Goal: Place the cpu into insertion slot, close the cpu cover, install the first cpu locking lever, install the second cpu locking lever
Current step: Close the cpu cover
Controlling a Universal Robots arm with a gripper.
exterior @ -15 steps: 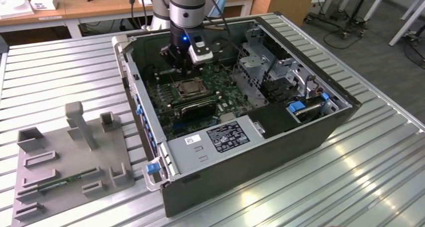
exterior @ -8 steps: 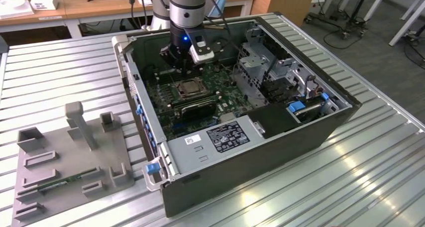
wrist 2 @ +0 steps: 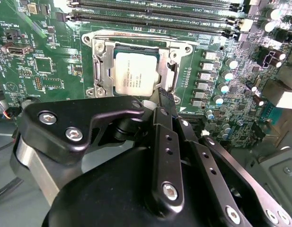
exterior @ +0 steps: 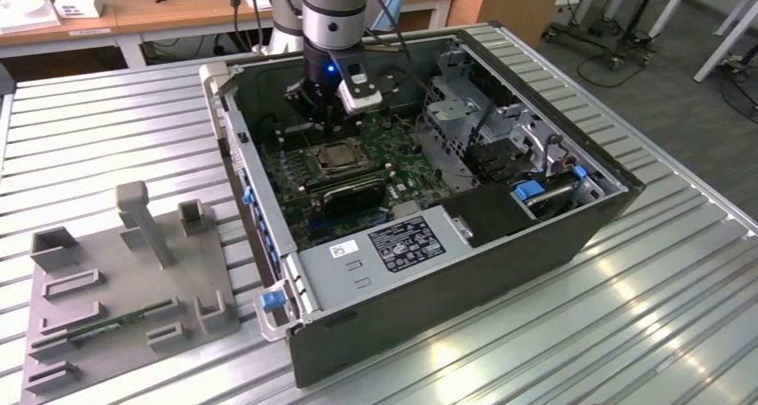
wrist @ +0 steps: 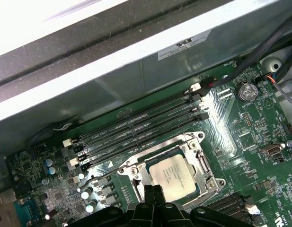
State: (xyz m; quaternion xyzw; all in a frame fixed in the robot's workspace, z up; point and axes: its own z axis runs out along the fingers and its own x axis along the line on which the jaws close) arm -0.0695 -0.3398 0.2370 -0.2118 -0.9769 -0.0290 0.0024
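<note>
The silvery-grey square cpu [wrist 2: 136, 71] sits in the silver-rimmed square insertion slot [exterior: 315, 156] on the green circuit board [wrist: 231, 137]. The thin silver cpu cover [wrist 2: 101, 61] lies flat around it. The black tool [wrist 2: 163, 98], fingers pressed together with nothing visibly held, hovers above the cpu and its cover.

Exterior view high above case [exterior: 498, 263], cpu [wrist 2: 136, 73] [wrist: 173, 177] close in both wrist views

- The cpu [wrist 2: 136, 73] [wrist: 173, 177], just ahead of the gripper [wrist 2: 164, 97] [wrist: 153, 191] in both wrist views, has lines of dark print on its metal top, too small to make out.
- A white label [exterior: 403, 239] with black print lies on the power supply [exterior: 350, 285], well away from the gripper; illegible.
- A white sticker [wrist: 183, 45] sits on the case wall [wrist: 136, 80], past the cpu from the gripper; its marks are illegible.
</note>
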